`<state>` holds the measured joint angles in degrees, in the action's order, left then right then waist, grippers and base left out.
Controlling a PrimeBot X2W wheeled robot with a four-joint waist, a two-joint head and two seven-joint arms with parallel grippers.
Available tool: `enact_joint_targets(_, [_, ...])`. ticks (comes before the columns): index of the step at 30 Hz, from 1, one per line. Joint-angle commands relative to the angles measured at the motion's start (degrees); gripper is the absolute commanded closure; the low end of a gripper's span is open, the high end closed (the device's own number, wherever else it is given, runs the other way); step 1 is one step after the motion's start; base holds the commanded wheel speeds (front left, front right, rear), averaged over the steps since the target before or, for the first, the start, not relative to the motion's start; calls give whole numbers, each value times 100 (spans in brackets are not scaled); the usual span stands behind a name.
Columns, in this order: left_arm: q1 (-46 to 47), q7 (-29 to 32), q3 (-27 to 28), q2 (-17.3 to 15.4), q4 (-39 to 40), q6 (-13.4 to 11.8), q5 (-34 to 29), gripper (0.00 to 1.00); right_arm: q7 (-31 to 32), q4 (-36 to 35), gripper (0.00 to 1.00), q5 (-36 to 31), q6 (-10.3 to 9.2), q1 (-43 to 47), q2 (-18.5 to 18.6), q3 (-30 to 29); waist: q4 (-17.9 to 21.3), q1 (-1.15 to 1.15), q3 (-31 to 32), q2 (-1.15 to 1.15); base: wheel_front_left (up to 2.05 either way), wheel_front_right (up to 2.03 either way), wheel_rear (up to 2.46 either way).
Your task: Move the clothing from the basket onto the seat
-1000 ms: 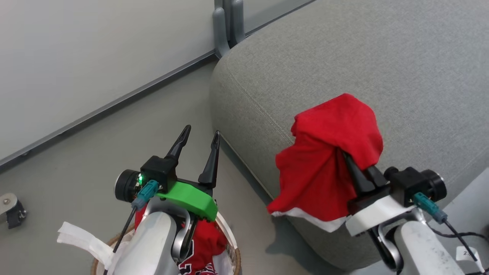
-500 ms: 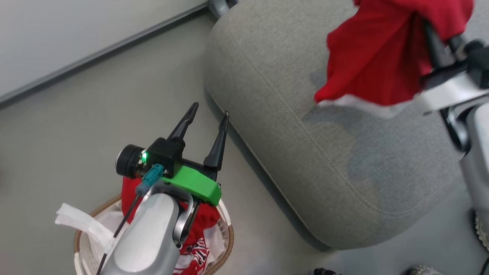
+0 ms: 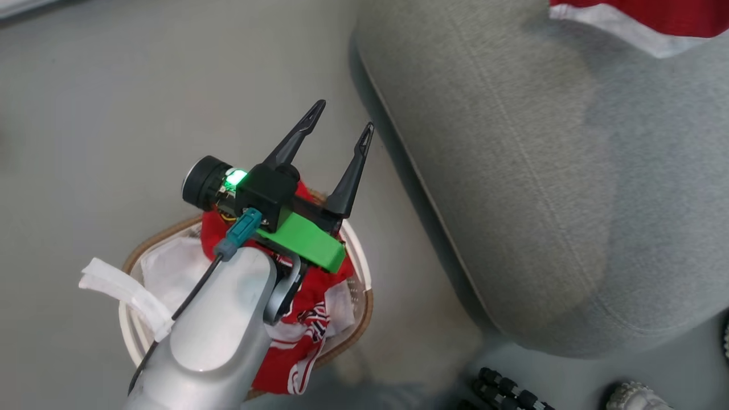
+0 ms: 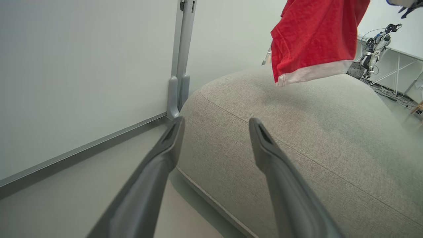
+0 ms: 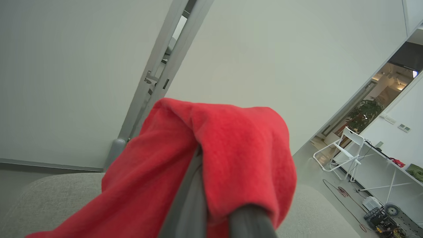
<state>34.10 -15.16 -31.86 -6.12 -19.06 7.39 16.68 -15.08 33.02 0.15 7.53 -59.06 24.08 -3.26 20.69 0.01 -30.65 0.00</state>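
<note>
My left gripper (image 3: 345, 114) stands open and empty above the basket (image 3: 365, 310), an oval white one with a brown rim. Red jerseys (image 3: 307, 324) with striped trim lie in it beside the white liner (image 3: 165, 267). The grey seat (image 3: 512, 171) spreads to the right. At the head view's top right edge hangs the white-trimmed hem of another red jersey (image 3: 632, 17). In the left wrist view my left gripper (image 4: 216, 122) points at the seat (image 4: 297, 138), and that jersey (image 4: 314, 33) hangs above it. My right gripper's fingers (image 5: 190, 198) are close together under the draped jersey (image 5: 231, 148).
Bare grey floor surrounds the basket. A grey wall post (image 4: 180, 66) stands behind the seat's corner. Black ribbed parts (image 3: 501, 390) and a wheel (image 3: 632, 396) lie at the head view's bottom right. A white folding chair (image 5: 343, 148) and a desk stand far off.
The head camera has tilted down toward the basket. My right arm has carried the red jersey higher and farther over the seat, past the view's top. The left gripper stays open above the basket.
</note>
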Motion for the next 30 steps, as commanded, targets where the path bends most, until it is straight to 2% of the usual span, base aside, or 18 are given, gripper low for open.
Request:
enact_joint_targets(1, [162,0,-26,-64,22,12,25,0,-14,143,100,-68,-8,-72,-45,-162,-497,-1,-501,0,0,0,0])
enact_joint_targets(9, [137,1,-17,-148,-75,14,158,0,-14,842,100,-295,-8,524,-546,-848,-601,-1,-514,0,0,0,0])
enact_joint_targets(10, [95,1,1,-147,-105,14,173,0,-14,900,87,-331,-8,656,-619,-966,-601,-1,-461,0,0,0,0])
enact_joint_targets(11, [62,1,32,-145,-126,14,184,0,-14,920,54,-347,-8,777,-664,-1091,-601,-1,-418,0,0,0,0])
enact_joint_targets(12, [26,1,77,-139,-154,14,198,0,-14,936,0,-382,-8,954,-724,-1231,-596,-1,-355,0,0,0,0])
enact_joint_targets(18, [-215,1,331,-76,-275,14,200,0,-14,723,0,-379,-8,1811,-1012,-1720,-565,-1,87,0,0,0,0])
enact_joint_targets(23, [-542,1,613,17,-278,13,202,0,-14,238,0,-239,-8,2462,-1204,-1989,-559,-1,518,0,0,0,0])
enact_joint_targets(28, [-931,1,972,115,-273,-32,143,0,-14,-254,0,-103,-8,2979,-1364,-1903,-657,-1,954,0,0,0,0])
enact_joint_targets(30, [-1170,1,1213,176,-275,-47,94,0,-14,-551,0,-2,-8,3269,-1443,-1593,-768,-1,1224,0,0,0,0])
